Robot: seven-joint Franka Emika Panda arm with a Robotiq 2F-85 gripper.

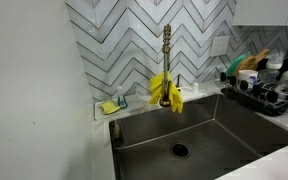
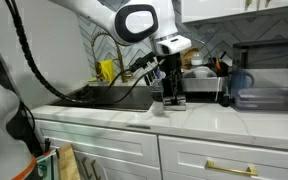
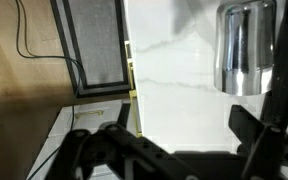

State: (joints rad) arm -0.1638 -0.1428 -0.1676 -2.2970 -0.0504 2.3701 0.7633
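Beside the sink: a white marbled desk (image 3: 184,70) is shown carrying a metal cylinder (image 3: 246,45).
Cylinder position: the cylinder is seen at the upper right of the wrist view, standing on the desk away from its edge and partly cut off by the upper border.
Cylinder axis: the long axis is seen running up and down the wrist view, and the body appears upright. Which end is the top cannot be told.
End effector (image 2: 170,97): it is pointed straight down in an exterior view, close above the desk and in front of the dish rack (image 2: 199,85).
End effector state: the fingers (image 3: 252,125) are seen spread wide in the wrist view, with nothing gripped between them. The cylinder lies near them, but does not touch them.
Arm pose: the arm (image 2: 134,20) is seen entering from the upper left, bent at the white wrist joint, with the last link held vertical.
Surroundings: a faucet (image 1: 167,55) is draped with yellow rubber gloves above the sink (image 1: 234,125).
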